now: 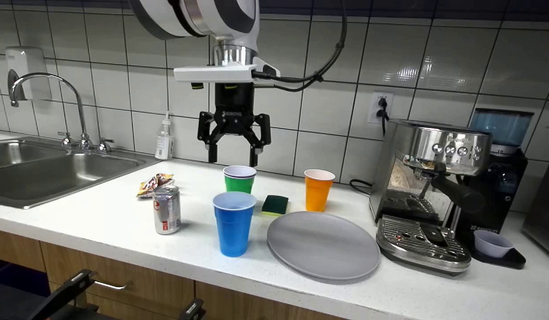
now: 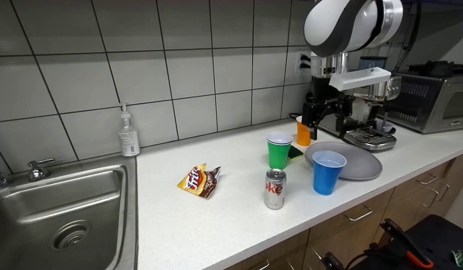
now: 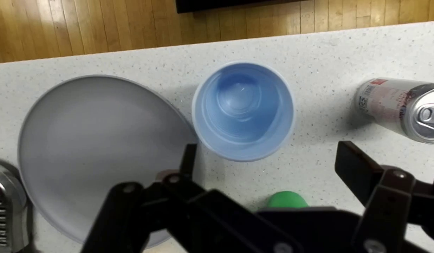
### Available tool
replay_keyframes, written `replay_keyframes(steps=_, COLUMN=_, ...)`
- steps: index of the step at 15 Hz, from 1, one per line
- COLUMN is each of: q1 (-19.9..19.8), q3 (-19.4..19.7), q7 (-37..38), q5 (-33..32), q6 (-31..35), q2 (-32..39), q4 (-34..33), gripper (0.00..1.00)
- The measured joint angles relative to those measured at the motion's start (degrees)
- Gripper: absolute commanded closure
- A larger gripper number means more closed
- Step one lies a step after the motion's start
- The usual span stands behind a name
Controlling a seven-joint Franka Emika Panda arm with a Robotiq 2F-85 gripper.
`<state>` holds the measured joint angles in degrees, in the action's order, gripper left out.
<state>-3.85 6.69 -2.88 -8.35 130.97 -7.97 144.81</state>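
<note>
blue cup [image 1: 234, 226] | upright on counter [image 1: 110, 222] | below gripper [image 1: 233, 160], apart

A blue plastic cup [image 1: 234, 227] and a green-sided cup stack [image 2: 279, 153] stand upright near each other on the worktop [image 2: 212, 225].

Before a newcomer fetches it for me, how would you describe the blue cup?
On the white counter between sink and espresso machine, near the front edge, the blue cup stands between the silver can and gray plate. No other cup is blue: the green cup and orange cup stand farther back.
</note>
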Motion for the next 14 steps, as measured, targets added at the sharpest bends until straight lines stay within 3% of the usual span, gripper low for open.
replay_keyframes(steps=7, q1=-2.43, q3=2.1, q7=-0.73, q5=-0.14, q6=3.28, q2=3.47, q4=-0.26, gripper=0.0)
replay_keyframes(steps=14, q1=-2.63, q3=2.2, q7=-0.73, q5=-0.78, q6=11.11, q2=8.38, q4=-0.27, gripper=0.0)
